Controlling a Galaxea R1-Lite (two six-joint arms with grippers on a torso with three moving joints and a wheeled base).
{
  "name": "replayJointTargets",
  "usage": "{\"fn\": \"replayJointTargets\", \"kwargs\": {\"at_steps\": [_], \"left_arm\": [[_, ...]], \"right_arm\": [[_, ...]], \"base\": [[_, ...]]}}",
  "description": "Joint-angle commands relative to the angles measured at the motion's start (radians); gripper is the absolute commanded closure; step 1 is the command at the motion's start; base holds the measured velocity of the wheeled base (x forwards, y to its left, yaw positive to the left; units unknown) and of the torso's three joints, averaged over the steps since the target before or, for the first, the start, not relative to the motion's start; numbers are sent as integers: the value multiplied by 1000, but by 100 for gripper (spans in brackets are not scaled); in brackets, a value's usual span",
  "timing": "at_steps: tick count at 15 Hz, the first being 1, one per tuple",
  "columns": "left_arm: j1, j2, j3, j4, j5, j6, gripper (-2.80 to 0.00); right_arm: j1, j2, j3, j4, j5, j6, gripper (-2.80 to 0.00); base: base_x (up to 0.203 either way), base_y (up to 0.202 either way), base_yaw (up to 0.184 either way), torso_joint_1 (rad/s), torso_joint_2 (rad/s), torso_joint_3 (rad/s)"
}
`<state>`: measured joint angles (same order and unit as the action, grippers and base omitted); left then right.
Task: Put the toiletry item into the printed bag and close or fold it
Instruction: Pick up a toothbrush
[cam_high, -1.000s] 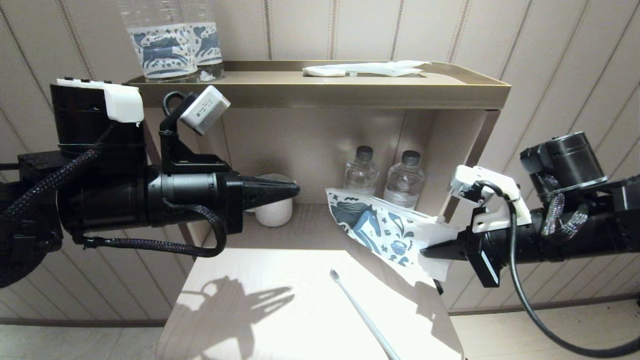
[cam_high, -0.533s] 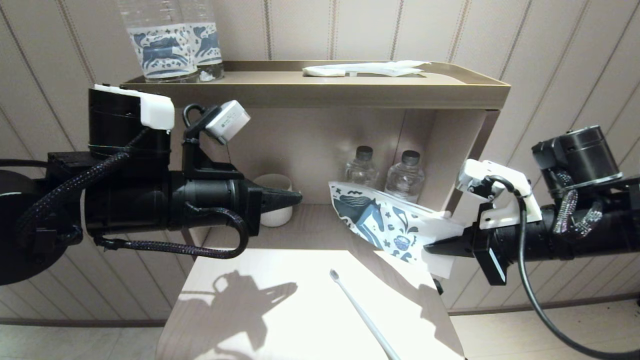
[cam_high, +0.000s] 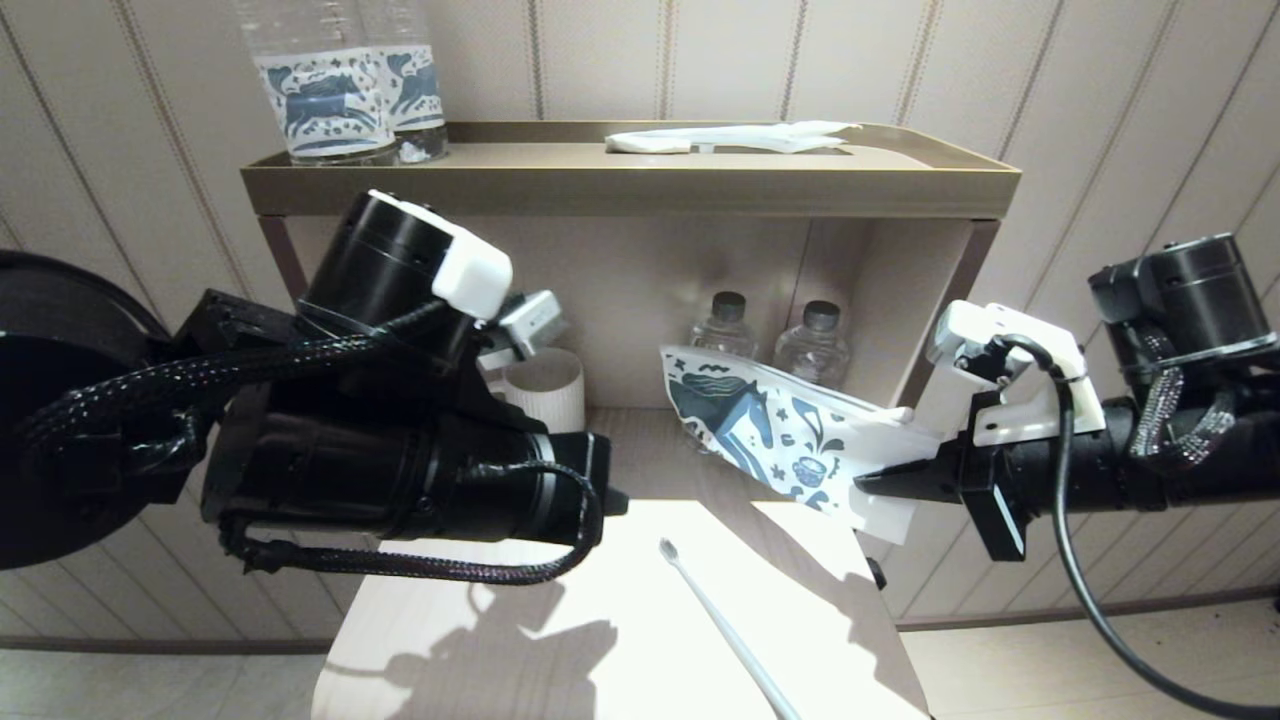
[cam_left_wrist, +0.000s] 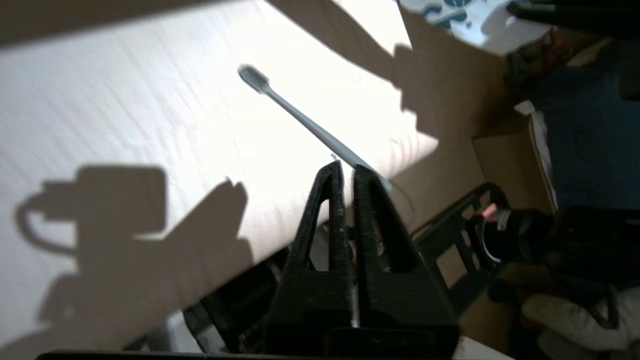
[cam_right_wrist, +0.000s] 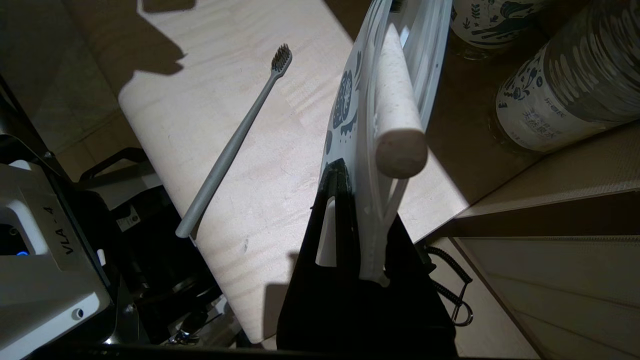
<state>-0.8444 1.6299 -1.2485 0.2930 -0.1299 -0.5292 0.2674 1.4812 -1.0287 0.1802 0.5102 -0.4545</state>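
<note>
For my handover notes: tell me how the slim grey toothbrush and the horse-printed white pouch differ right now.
The slim grey toothbrush lies flat on the pale table, untouched; the horse-printed white pouch hangs lifted, pinched by the right gripper. The toothbrush is thin, rigid and plain; the pouch is wide, floppy and patterned. Both are elongated.

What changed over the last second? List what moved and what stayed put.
The left gripper swung from pointing level toward the shelf to tipping down over the toothbrush, holding nothing. The right gripper rose slightly, still shut on the printed bag. The toothbrush has not moved on the table.
</note>
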Motion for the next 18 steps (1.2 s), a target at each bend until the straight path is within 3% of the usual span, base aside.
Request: {"fn": "replayJointTargets", "kwargs": {"at_steps": [1, 6, 10, 15, 18], "left_arm": [[-98, 98, -105, 165, 31, -102, -280], [-187, 344, -373, 424, 47, -199, -280], [-225, 510, -584, 601, 46, -218, -280], [-246, 596, -593, 615, 55, -236, -280], [-245, 610, -594, 547, 64, -252, -280]], "right_arm": [[-2, -1, -7, 2, 4, -3, 0], [-7, 1, -11, 2, 2, -3, 0], [-9, 9, -18, 1, 2, -3, 0], [-22, 22, -21, 1, 4, -3, 0], [-22, 22, -21, -1, 4, -4, 0]], "base": [[0, 0, 0, 0, 0, 0], [0, 0, 0, 0, 0, 0], [0, 0, 0, 0, 0, 0], [0, 0, 0, 0, 0, 0], [0, 0, 0, 0, 0, 0]]}}
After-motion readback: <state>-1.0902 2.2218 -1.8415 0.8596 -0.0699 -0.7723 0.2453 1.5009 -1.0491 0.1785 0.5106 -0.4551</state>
